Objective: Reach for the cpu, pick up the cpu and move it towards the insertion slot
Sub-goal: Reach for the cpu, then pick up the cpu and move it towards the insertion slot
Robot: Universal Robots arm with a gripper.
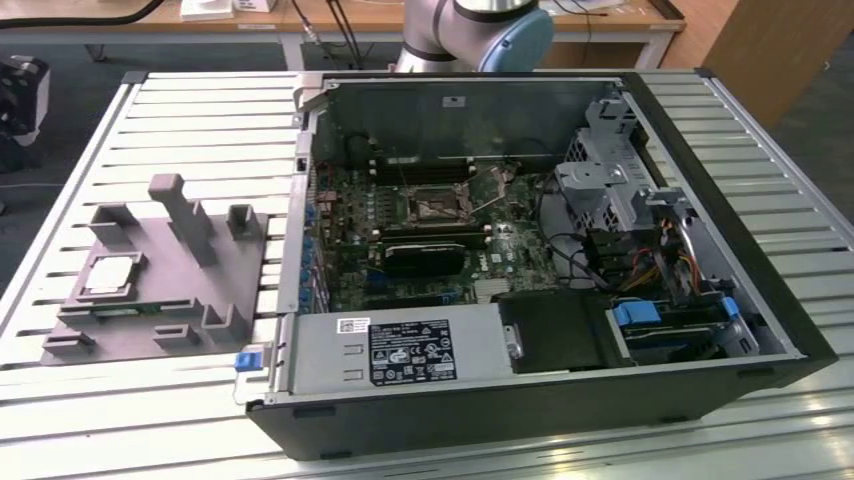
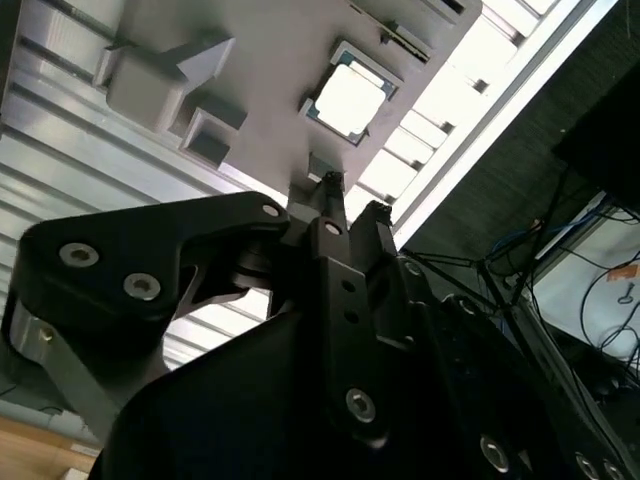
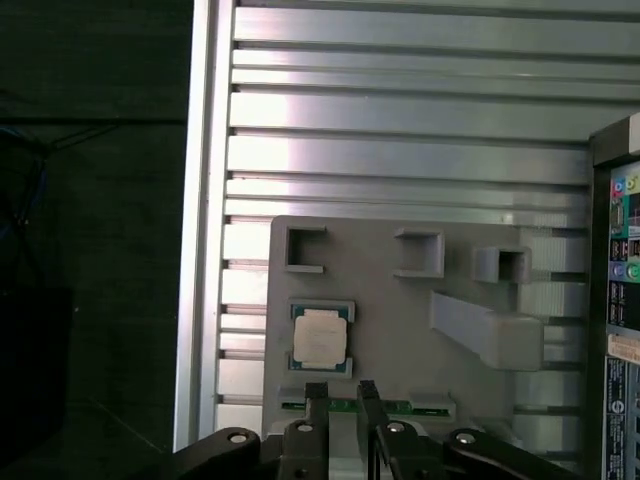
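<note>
The cpu (image 1: 112,276) is a small silvery square chip lying flat in a recess of the grey moulded holder tray (image 1: 174,290), at the exterior view's left. In both wrist views my gripper (image 3: 341,393) (image 2: 352,195) hangs well above the tray, with the cpu (image 3: 320,335) (image 2: 350,100) just beyond its fingertips. Its two dark fingers (image 3: 315,397) stand a narrow gap apart, open, with nothing between them. The insertion slot (image 1: 434,207) is a dark square socket with a metal frame on the green board inside the open computer case.
The open computer case (image 1: 534,250) takes up the middle and right of the slatted metal table (image 1: 200,130). A long black card (image 1: 424,255) lies just in front of the slot. Upright grey posts (image 1: 180,215) rise from the tray. The table's edge (image 3: 200,250) runs close beside the tray.
</note>
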